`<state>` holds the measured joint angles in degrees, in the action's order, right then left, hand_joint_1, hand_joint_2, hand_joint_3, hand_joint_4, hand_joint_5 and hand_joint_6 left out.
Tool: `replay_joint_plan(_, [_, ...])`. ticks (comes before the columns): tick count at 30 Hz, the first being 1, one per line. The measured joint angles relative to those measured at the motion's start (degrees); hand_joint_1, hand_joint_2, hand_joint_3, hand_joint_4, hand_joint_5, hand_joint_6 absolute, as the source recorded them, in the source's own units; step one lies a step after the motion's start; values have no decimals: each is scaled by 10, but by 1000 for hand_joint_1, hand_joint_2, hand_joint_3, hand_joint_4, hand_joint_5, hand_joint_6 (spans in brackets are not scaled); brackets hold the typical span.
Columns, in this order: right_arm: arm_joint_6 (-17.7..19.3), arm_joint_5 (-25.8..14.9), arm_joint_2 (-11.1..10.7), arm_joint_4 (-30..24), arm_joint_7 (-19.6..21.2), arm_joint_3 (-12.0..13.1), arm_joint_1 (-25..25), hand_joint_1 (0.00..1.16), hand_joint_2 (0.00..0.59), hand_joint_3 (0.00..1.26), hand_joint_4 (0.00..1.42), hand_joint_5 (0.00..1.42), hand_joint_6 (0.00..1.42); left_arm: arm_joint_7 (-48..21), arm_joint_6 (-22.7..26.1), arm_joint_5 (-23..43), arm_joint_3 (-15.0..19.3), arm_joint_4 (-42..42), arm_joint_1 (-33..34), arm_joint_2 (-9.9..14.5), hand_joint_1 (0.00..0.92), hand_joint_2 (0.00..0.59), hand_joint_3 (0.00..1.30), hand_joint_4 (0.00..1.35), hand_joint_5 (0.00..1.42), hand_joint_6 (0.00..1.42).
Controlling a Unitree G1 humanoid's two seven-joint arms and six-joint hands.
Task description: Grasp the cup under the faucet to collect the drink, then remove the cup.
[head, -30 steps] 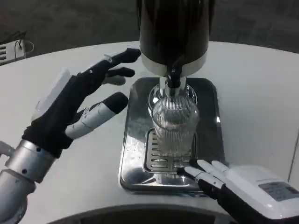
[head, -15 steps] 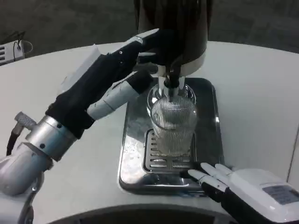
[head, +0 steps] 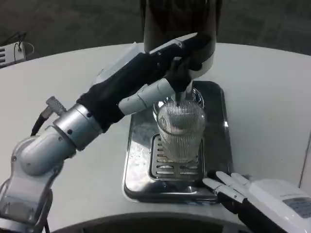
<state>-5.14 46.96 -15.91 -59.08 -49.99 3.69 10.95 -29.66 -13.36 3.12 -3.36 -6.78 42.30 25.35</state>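
A clear ribbed cup (head: 181, 130) stands upright on the grate of the shiny drip tray (head: 138, 160), right under the faucet (head: 183, 90) of the dark dispenser (head: 180, 22). My left hand (head: 160, 68) reaches across above the cup, its fingers against the dispenser's white lower rim at the faucet; whether they press the tap is hidden. My right hand (head: 257, 199) hovers at the tray's near right corner, fingers stretched toward the cup and apart from it, holding nothing.
The white round table (head: 262, 97) stretches to both sides of the tray. A white object with a cable (head: 12, 51) lies at the far left edge. The table's near edge curves just below the tray.
My left arm has swung up and to the right, from beside the tray to the dispenser's faucet. My right hand has slid slightly right and toward me.
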Motion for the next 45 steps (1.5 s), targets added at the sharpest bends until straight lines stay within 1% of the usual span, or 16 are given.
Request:
replay_joint_plan(6, [4,-1,8,0,0,6,5,516,446,95,0,0,0,-17,-9,-20,-7,-21,21,3,0,48,105,26,158,214])
replay_joint_plan(8, [4,-2,10,0,0,6,6,515,446,95,0,0,0,-17,-19,-31,-12,-25,25,6,0,51,85,2,134,205])
replay_joint_plan(14, [4,-2,18,0,0,6,6,512,447,95,0,0,0,-21,-53,-62,-30,-36,33,18,0,15,52,0,84,165])
replay_joint_plan(17, [-2,-2,20,0,-2,3,5,511,446,95,0,0,0,-21,-67,-70,-39,-42,36,23,0,13,51,0,78,161])
replay_joint_plan(21, [-24,-3,23,0,-8,1,2,501,434,89,0,21,1,-23,-86,-88,-51,-53,48,31,0,3,39,0,56,147])
replay_joint_plan(25, [-65,-25,31,0,-9,1,-2,500,417,69,0,60,22,-23,-102,-106,-61,-61,57,39,0,2,39,0,52,143])
replay_joint_plan(27, [-92,-42,39,-1,-7,3,-5,512,396,49,0,87,42,-23,-106,-108,-66,-66,62,41,0,2,39,0,51,143])
replay_joint_plan(28, [-106,-50,41,-1,-2,4,-6,542,361,24,0,104,54,-23,-108,-109,-68,-69,66,43,0,2,39,0,51,142])
replay_joint_plan(30, [-128,-64,43,0,7,7,-9,580,326,1,0,118,72,-23,-111,-112,-70,-72,70,47,0,0,39,0,51,142])
replay_joint_plan(31, [-143,-78,47,0,15,12,-11,605,307,0,0,131,75,-23,-113,-115,-72,-74,72,49,0,0,39,0,51,142])
replay_joint_plan(33, [-172,-105,63,6,38,25,-15,632,293,0,0,133,78,-23,-116,-123,-75,-75,76,52,0,0,39,0,51,142])
replay_joint_plan(34, [-182,-118,69,11,54,31,-16,653,273,0,0,124,79,-23,-117,-124,-77,-76,77,53,0,0,39,0,51,142])
replay_joint_plan(35, [-188,-131,72,17,69,36,-16,659,269,0,0,122,80,-23,-117,-124,-78,-77,77,53,0,0,39,0,51,141])
replay_joint_plan(36, [-189,-145,76,25,83,40,-17,674,254,0,0,122,80,-23,-118,-124,-79,-77,77,53,0,0,39,0,51,141])
replay_joint_plan(39, [-188,-182,85,57,132,46,-19,685,249,0,0,122,91,-23,-118,-124,-79,-77,78,55,0,0,39,0,50,141])
replay_joint_plan(45, [-166,-223,84,121,214,43,-35,704,242,0,0,108,95,-23,-117,-124,-77,-74,77,57,0,0,39,0,50,141])
